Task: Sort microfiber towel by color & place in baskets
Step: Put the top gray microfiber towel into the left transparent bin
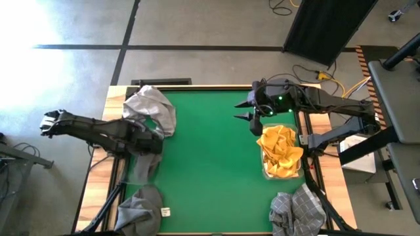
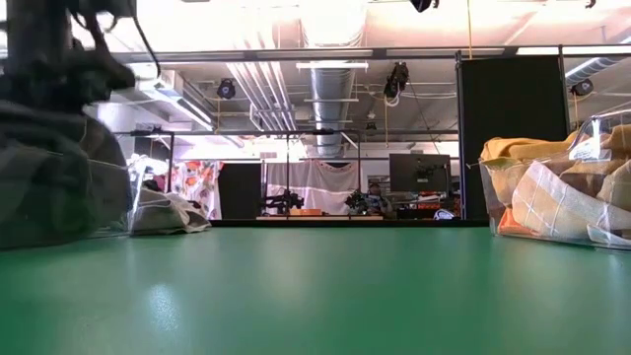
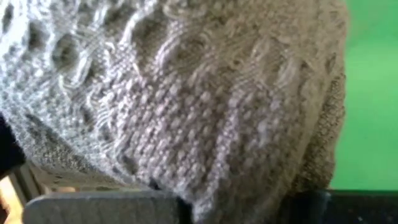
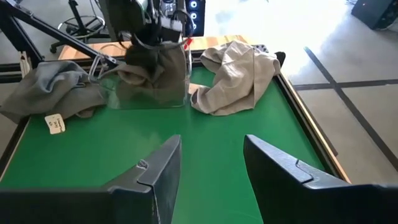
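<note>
My left gripper (image 1: 149, 145) stands over the left see-through basket (image 1: 141, 172), shut on a grey towel (image 4: 149, 74) that fills the left wrist view (image 3: 186, 93). My right gripper (image 1: 252, 119) is open and empty above the green mat, just beyond the right basket (image 1: 266, 172), which holds orange-yellow towels (image 1: 281, 151). A loose grey towel (image 1: 152, 108) lies at the far left. Another grey towel (image 1: 141, 206), with a white tag (image 1: 165, 212), lies at the near left. A grey checked towel (image 1: 298, 210) lies at the near right. My left gripper holds the grey towel by its bunched upper part (image 4: 148, 57) and comes at it from above, pointing down. The towel hangs below the fingers, and its lower part is inside the left basket (image 4: 177, 93). The cloth hides the place of contact in the left wrist view.
The middle of the green mat (image 1: 210, 151) is bare between the two baskets. The table's wooden rim and frame rails (image 1: 308, 131) run along both sides. Cables and a dark panel lie on the floor beyond the far edge.
</note>
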Controlling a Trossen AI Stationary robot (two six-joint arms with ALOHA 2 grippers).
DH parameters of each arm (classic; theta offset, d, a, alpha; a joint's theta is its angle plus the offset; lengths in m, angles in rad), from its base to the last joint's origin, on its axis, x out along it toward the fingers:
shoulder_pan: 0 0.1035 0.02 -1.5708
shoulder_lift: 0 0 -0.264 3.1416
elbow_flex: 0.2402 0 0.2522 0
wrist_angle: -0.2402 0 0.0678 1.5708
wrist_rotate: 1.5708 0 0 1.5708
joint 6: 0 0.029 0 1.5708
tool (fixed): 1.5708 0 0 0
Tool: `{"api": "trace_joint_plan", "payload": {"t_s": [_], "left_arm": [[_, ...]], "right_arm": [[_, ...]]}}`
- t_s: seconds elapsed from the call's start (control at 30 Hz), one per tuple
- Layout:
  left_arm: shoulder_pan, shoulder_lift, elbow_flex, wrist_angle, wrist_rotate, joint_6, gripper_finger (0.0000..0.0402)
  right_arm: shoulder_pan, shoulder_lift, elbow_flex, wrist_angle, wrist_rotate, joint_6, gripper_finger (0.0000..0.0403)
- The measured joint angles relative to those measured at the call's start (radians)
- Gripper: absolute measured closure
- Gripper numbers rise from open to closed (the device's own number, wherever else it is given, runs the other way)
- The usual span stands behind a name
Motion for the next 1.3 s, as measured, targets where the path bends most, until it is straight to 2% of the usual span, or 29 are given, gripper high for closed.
{"api": "trace_joint_plan", "payload": {"t_s": [0.1, 0.27, 0.53, 0.67, 0.83, 1.0, 1.07, 1.1, 1.23, 1.3], "left_arm": [[0.018, 0.017, -0.044, 0.029, -0.013, -0.002, 0.0352], [0.042, 0.053, 0.032, -0.017, -0.172, 0.104, 0.031], [0.103, 0.066, 0.065, -0.114, -0.118, 0.167, 0.02], [0.133, 0.065, 0.046, -0.094, -0.075, 0.187, 0.0169], [0.194, 0.066, 0.09, -0.12, 0.06, 0.322, 0.016], [0.204, 0.072, 0.253, -0.214, 0.064, 0.407, 0.0165], [0.211, 0.079, 0.3, -0.279, 0.096, 0.431, 0.0168], [0.213, 0.083, 0.319, -0.313, 0.088, 0.439, 0.0169], [0.217, 0.09, 0.352, -0.324, -0.076, 0.432, 0.0175], [0.229, 0.105, 0.341, -0.291, -0.074, 0.437, 0.0197]], "right_arm": [[0.0, 0.0, 0.0, 0.001, 0.0, 0.001, 0.0239], [0.0, 0.0, 0.0, 0.005, -0.002, 0.019, 0.0232], [0.0, 0.0, -0.001, -0.004, -0.002, 0.09, 0.0212], [0.0, 0.0, -0.001, -0.005, -0.002, 0.091, 0.0206], [0.0, 0.0, -0.001, -0.005, -0.002, 0.096, 0.0204], [0.0, 0.0, -0.001, -0.005, -0.003, 0.106, 0.0204], [0.0, 0.0, -0.001, -0.005, -0.003, 0.124, 0.0204], [0.0, 0.0, -0.001, -0.005, -0.003, 0.129, 0.0204], [0.0, 0.0, -0.001, -0.01, -0.003, 0.133, 0.0204], [0.0, 0.0, -0.001, -0.016, -0.003, 0.133, 0.0204]]}}
